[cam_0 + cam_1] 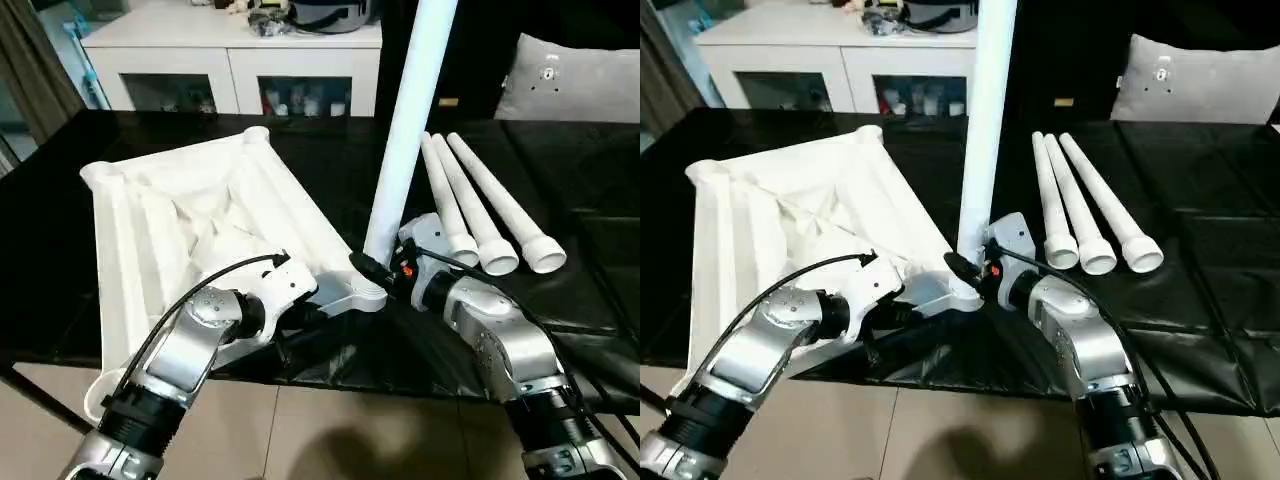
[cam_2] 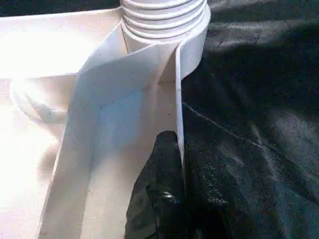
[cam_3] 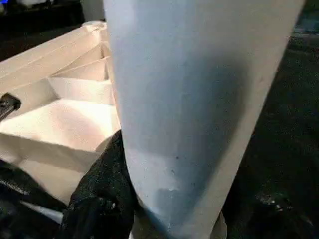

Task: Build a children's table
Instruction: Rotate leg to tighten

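Black glossy table (image 1: 560, 190) before a white cabinet (image 1: 230, 50); left gripper (image 2: 172, 149) pinches the tabletop (image 1: 180, 220) rim, right gripper (image 3: 124, 199) clasps an upright leg (image 1: 405, 130).

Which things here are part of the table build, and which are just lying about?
Part of the build:
- tabletop, underside up
- upright leg, standing in the near corner socket, held by the right claw
- three spare legs lying on the black table
- left claw on the tabletop's rim

Lying about:
- grey cushion
- white cabinet
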